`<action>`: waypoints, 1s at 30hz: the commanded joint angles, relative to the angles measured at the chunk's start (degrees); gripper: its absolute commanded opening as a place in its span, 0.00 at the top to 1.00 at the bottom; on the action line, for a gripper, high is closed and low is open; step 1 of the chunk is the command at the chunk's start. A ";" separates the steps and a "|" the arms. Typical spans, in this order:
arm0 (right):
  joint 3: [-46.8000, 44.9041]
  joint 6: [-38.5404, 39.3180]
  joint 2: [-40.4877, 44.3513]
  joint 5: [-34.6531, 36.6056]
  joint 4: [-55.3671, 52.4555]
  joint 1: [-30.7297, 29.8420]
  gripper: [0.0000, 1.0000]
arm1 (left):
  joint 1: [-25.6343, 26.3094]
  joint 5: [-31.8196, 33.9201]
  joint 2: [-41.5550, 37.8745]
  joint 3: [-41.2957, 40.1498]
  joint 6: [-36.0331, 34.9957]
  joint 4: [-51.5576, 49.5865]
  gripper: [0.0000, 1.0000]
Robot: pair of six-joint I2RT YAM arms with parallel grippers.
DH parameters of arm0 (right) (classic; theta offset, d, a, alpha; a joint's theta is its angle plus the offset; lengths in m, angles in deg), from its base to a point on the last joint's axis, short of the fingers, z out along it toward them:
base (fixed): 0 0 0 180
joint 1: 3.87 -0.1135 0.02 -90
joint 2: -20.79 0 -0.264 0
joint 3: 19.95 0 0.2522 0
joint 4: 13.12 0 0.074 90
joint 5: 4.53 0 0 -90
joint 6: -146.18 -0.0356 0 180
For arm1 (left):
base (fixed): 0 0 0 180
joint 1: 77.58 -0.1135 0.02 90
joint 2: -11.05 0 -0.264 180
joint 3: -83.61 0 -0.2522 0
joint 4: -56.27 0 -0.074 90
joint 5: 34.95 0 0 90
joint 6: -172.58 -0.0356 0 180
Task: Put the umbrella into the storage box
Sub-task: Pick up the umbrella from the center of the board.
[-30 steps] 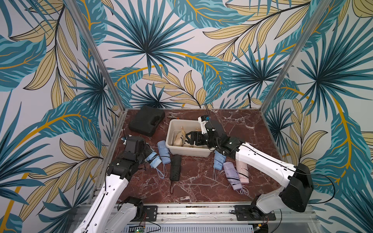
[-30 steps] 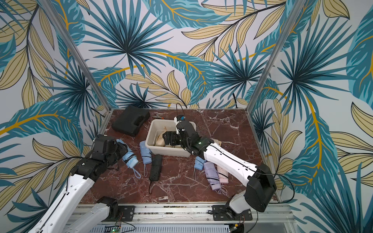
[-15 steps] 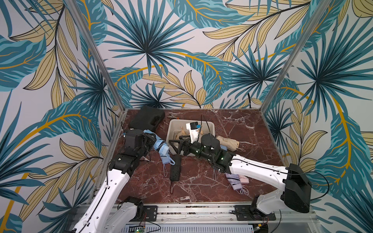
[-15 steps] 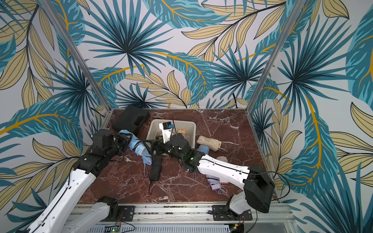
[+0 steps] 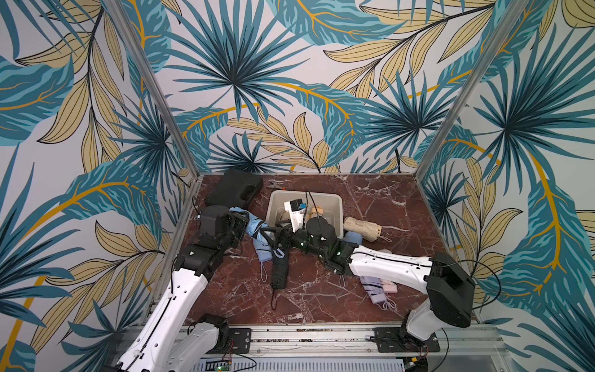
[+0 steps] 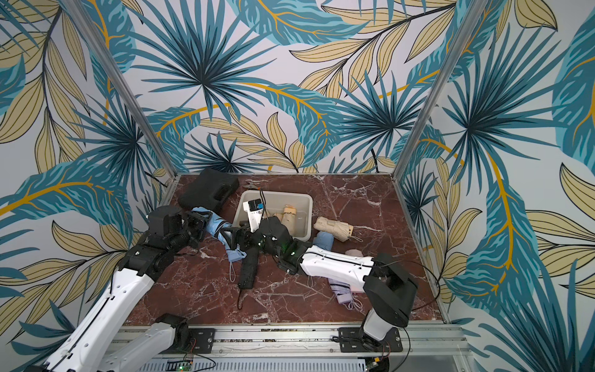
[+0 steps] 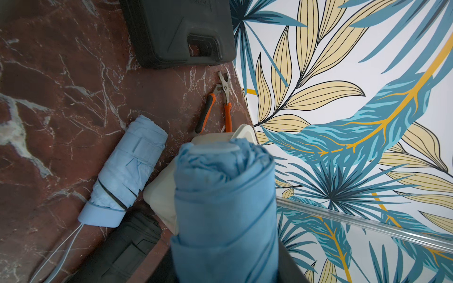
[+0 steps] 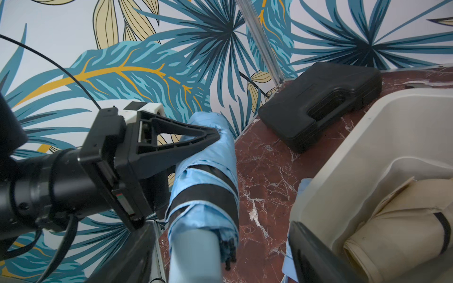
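We list one black moulded case (image 5: 233, 190) on the red marble tabletop (image 5: 370, 203). Orange-handled pliers (image 7: 228, 115) lie just beside the case.

both top views are looking steeply down from high in front onto the whole bench (image 5: 370, 199). each wrist camera is peering close along its arm, both catching the black case (image 7: 176, 31) and storage box (image 7: 160, 198).
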State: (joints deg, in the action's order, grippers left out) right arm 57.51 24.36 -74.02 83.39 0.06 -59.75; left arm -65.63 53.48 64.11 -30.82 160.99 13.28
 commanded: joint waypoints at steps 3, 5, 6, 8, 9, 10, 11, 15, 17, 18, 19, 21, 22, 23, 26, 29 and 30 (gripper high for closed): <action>2.97 1.39 -2.72 -2.81 0.83 -0.40 0.18 | -0.25 -0.20 0.71 0.44 4.76 5.13 0.79; 3.67 1.66 -3.39 -3.39 0.83 -0.48 0.22 | -0.19 -0.47 1.71 1.15 5.42 5.61 0.79; 4.21 1.99 -3.72 -3.78 0.58 -0.54 0.25 | -0.24 -0.89 2.25 1.35 5.95 5.95 0.79; 5.66 2.36 -4.15 -4.25 -1.12 -0.51 0.32 | -0.17 -1.21 2.66 1.19 7.46 6.78 0.81; 6.46 2.37 -4.25 -4.23 -1.84 -0.46 0.36 | -0.21 -1.15 2.76 1.19 8.00 7.04 0.82; 6.91 2.37 -4.33 -4.10 -2.05 -0.47 0.40 | -0.17 -1.12 2.87 1.32 8.23 6.98 0.82; 7.33 2.32 -4.50 -3.65 -2.04 -0.39 0.45 | -0.18 -0.99 2.86 1.44 8.46 6.55 0.82; 9.04 0.88 -5.25 -2.25 -3.40 -0.37 0.68 | -0.20 -0.01 2.29 1.10 10.69 5.68 0.81; 9.94 -1.00 -5.73 -2.58 -3.77 -0.34 0.79 | 0.03 0.03 2.02 1.40 10.46 5.13 0.79; 10.12 -1.70 -5.96 -2.88 -3.34 -0.33 0.82 | 0.22 0.19 1.84 1.53 10.34 4.70 0.75; 10.18 -2.87 -6.08 -3.29 -2.62 -0.31 0.86 | 0.48 0.41 1.61 1.41 10.25 4.66 0.66; 9.88 -4.98 -6.27 -3.31 -0.67 -0.29 0.91 | 0.70 1.07 0.78 0.62 10.27 5.01 0.39; 9.76 -5.98 -6.27 -2.80 0.04 -0.33 0.93 | 0.68 1.54 0.04 -0.10 10.03 5.51 0.30; 9.68 -6.71 -6.18 -2.08 0.45 -0.30 0.94 | 0.71 2.29 -1.20 -1.58 9.50 7.47 0.23; 9.78 -7.05 -5.42 0.89 -0.82 -0.29 0.98 | 0.69 6.84 -7.30 -7.65 6.19 15.05 0.07; 10.24 -5.30 -3.81 3.86 -4.79 -0.20 1.00 | 0.63 9.42 -14.15 -12.36 -6.07 23.64 0.05; 10.26 -4.71 -3.07 4.18 -6.12 -0.04 1.00 | 0.54 6.69 -15.60 -13.37 -14.46 28.71 0.05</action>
State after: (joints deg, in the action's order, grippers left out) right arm 66.23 19.31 -79.55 84.54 -6.28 -59.81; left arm -65.17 59.32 52.55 -42.16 161.93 27.55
